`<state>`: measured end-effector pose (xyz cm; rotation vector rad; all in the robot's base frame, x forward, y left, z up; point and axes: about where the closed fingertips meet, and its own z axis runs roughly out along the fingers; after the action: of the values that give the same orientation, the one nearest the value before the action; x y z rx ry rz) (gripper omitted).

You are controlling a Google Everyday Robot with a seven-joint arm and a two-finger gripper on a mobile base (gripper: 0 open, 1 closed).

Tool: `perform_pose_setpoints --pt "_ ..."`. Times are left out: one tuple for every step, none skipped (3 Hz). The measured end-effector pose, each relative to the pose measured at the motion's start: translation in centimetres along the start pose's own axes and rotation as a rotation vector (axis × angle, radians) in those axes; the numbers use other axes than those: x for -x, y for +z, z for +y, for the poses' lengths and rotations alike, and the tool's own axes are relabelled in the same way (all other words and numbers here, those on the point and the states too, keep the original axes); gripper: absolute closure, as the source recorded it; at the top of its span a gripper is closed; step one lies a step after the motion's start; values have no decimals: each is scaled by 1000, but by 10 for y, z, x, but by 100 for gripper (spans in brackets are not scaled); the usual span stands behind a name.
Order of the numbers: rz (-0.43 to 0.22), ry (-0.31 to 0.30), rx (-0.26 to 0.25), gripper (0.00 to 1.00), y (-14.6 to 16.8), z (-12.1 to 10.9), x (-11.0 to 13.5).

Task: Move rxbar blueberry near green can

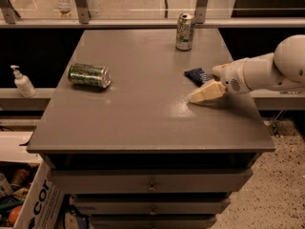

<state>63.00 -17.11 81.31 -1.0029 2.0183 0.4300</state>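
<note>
The green can (89, 75) lies on its side at the left of the grey table (143, 113). The rxbar blueberry (197, 75) is a flat dark-blue wrapper at the table's right, partly hidden behind my arm. My gripper (204, 94) reaches in from the right on a white arm, low over the table just in front of the bar. One cream finger points left and down towards the tabletop.
A paler silver-green can (185, 31) stands upright at the back of the table. A soap dispenser (22, 82) sits on a ledge to the left. A cardboard box (28, 202) stands on the floor at the lower left. Drawers are below the tabletop.
</note>
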Motion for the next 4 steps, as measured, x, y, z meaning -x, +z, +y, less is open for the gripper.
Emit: perform_pose_setpoints --pt "-25 12 -2 39 0 -1 -2" --pt "-52 27 1 62 -1 -3 0" --pt "-116 35 21 87 -9 -4 16" --pt "-191 23 58 100 -19 -1 46"
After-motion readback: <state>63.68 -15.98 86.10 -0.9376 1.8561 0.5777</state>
